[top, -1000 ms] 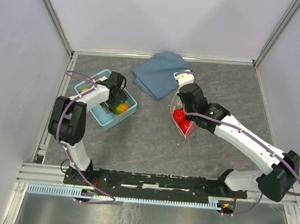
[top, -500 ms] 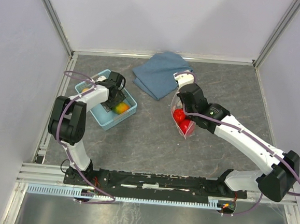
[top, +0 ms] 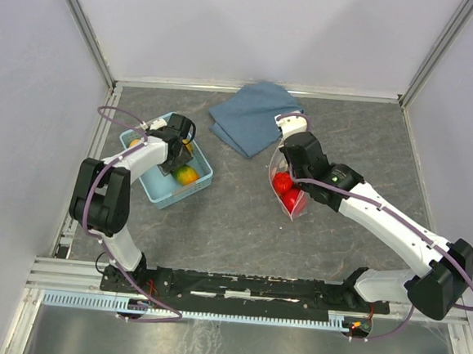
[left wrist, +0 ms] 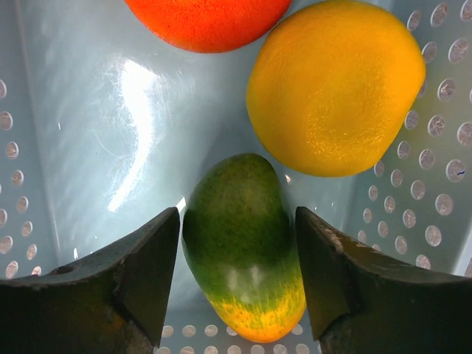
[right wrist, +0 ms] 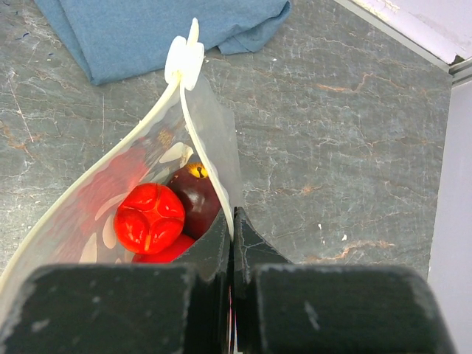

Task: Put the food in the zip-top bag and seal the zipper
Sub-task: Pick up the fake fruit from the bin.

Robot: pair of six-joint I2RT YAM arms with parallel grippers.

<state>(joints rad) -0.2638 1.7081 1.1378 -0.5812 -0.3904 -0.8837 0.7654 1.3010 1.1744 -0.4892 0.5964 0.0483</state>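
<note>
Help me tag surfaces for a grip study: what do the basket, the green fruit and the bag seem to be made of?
Basket: hard light-blue plastic, glossy; bright glare on the floor, moulded round holes in the wall.
Green fruit: probably a plastic or rubber toy, semi-gloss; soft highlights, painted green-to-yellow fade.
Bag: thin clear plastic film; a red fruit shows through and the walls bow.

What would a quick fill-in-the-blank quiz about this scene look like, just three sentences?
1. The fruit between the left fingers in the basket is mostly ______.
2. The right fingers pinch the rim of the zip-top bag, whose mouth is ______.
3. The folded cloth on the table beyond the bag is ______.

Missing words: green; open; blue.
</note>
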